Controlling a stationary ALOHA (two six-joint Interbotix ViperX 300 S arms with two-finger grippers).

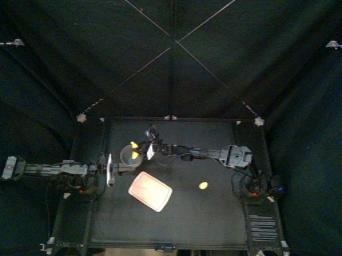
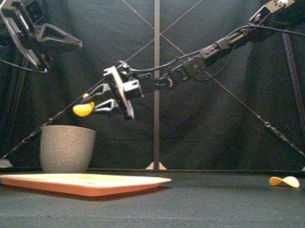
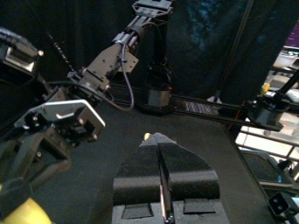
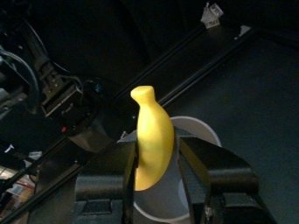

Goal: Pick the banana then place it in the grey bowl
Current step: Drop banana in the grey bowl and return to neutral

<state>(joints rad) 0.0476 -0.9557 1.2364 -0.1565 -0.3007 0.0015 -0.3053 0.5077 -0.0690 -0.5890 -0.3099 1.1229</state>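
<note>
A pink tray point(image 2: 84, 183) lies at 5 o'clock from the grey speckled cup point(image 2: 68, 148); the right claw point(image 2: 98, 102) is clamped on the banana point(image 2: 84, 109) above that cup; the left claw point(image 3: 160, 144) is closed.

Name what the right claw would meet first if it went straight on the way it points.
Likely the cup: its mouth lies beyond the banana in the right claw, though depth is unclear.
</note>
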